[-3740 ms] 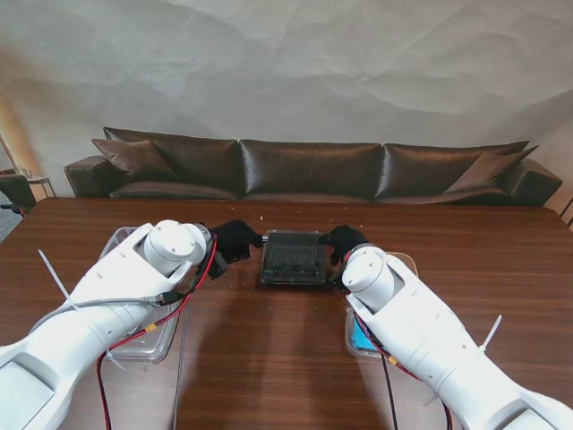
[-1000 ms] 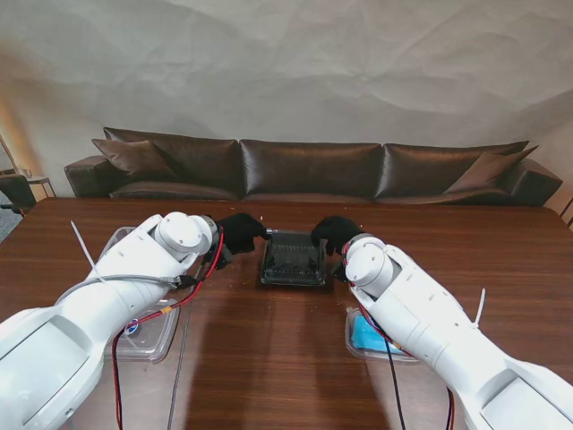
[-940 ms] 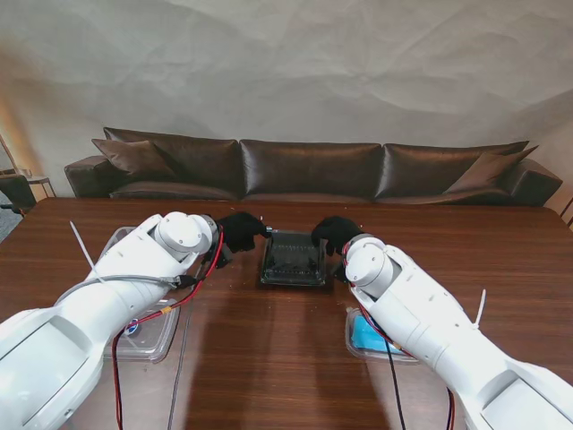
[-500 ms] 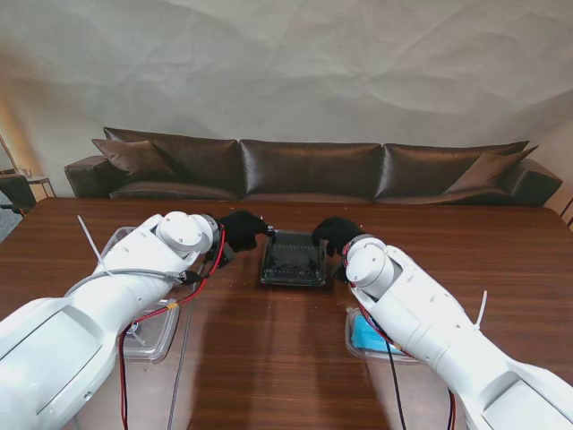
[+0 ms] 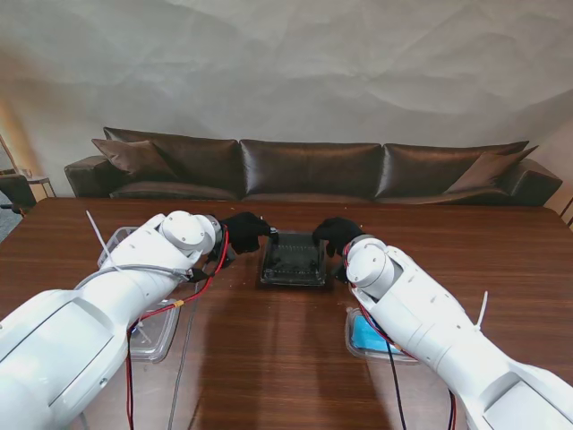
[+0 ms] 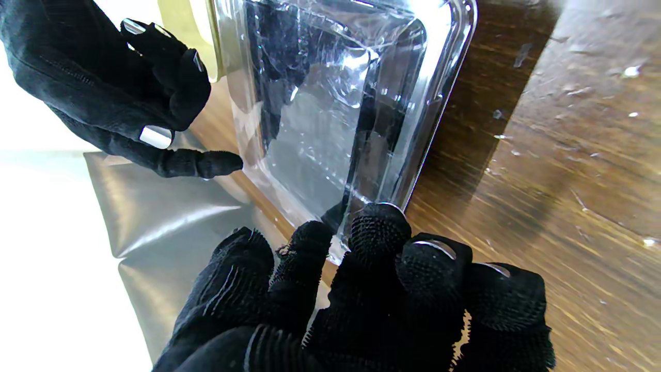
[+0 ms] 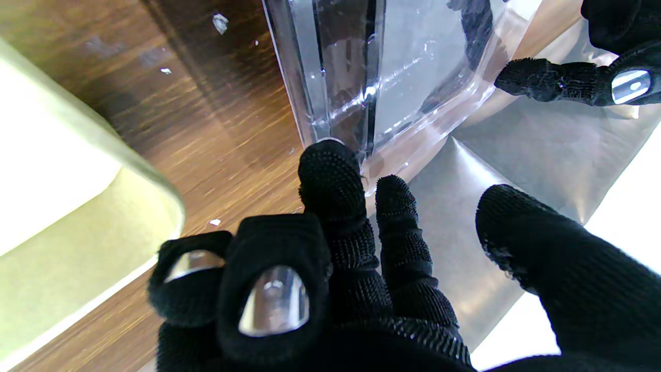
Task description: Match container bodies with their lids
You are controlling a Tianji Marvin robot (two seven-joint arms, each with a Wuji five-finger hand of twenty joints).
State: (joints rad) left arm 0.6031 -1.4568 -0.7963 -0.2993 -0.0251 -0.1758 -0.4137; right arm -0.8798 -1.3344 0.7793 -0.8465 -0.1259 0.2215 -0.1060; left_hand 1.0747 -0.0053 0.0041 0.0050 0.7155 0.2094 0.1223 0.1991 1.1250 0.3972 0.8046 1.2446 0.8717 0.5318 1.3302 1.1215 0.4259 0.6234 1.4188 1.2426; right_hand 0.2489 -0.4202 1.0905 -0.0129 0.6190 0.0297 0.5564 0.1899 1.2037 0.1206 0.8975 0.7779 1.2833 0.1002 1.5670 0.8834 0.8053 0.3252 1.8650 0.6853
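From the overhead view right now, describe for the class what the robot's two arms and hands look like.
Both arms are glossy white, built of rounded segments with ball-like joints. The left arm carries red and black cables plus white cable ties; the right arm has a dark cable and a white tie. The left hand and right hand wear black textured gloves, with silvery plates on the fingers.

A lounge or meeting room is suggested by a long brown leather sofa (image 5: pixel 313 170) behind a wooden table (image 5: pixel 269 358).
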